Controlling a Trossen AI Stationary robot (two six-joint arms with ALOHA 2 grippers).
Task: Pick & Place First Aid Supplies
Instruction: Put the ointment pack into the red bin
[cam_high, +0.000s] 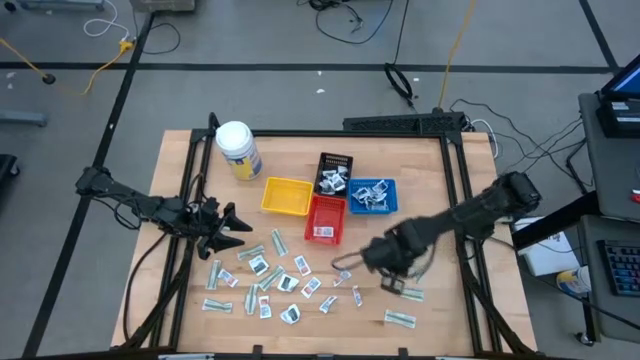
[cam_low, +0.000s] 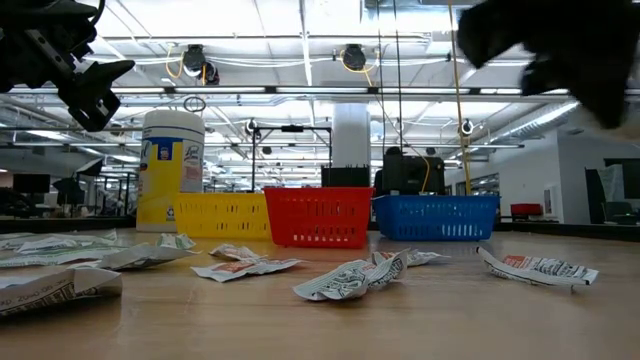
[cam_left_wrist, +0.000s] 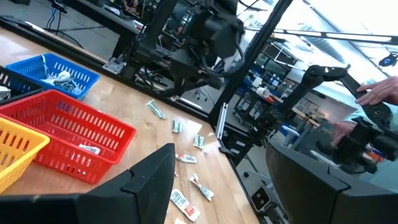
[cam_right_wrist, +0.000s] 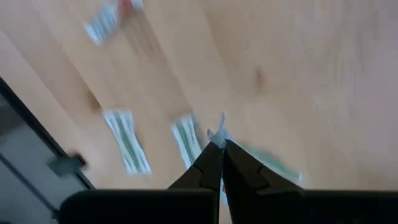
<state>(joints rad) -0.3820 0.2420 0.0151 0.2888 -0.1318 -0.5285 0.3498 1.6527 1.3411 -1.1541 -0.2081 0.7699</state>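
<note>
The right end effector (cam_right_wrist: 219, 144), at lower right of centre in the high view, is closed, its fingertips pinching a small white packet (cam_right_wrist: 217, 132) above the bench (cam_high: 440, 200). The left end effector (cam_high: 235, 226) hovers at left, spread wide and empty. The other packets (cam_high: 262, 285) are scattered across the bench's lower middle below the red tray (cam_high: 325, 220).

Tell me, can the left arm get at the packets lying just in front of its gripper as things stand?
Probably yes. The left gripper hangs open above the table's left side, holding nothing, and the nearest packets lie loose and uncovered beside it. The right gripper is farther right.
</note>
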